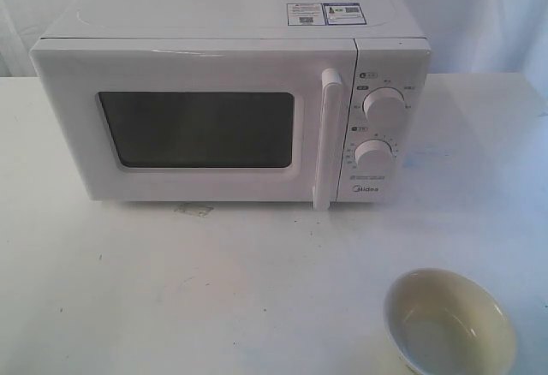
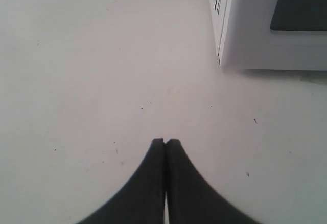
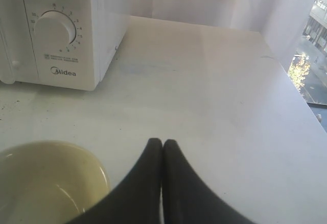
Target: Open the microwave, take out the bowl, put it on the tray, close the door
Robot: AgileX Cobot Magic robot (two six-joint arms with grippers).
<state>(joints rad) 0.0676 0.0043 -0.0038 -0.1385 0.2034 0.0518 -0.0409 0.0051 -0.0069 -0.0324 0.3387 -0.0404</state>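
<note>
The white microwave (image 1: 231, 110) stands at the back of the table, and its door (image 1: 197, 127), with a dark window and a vertical bar handle (image 1: 328, 139), is shut. A cream-white bowl (image 1: 449, 322) with a pale yellow inside rests on the table at the front right; the right wrist view catches it too (image 3: 48, 180). My right gripper (image 3: 162, 142) is shut and empty, just beside the bowl. The left gripper (image 2: 165, 141) is also shut with nothing in it, over bare table near the microwave's left front corner (image 2: 225, 55). No tray is in view. Neither gripper shows in the exterior view.
The white table (image 1: 171, 289) runs out in front of the microwave. The table's right edge (image 3: 301, 96) lies close to a window. Two round knobs (image 1: 382, 105) sit on the microwave's right panel.
</note>
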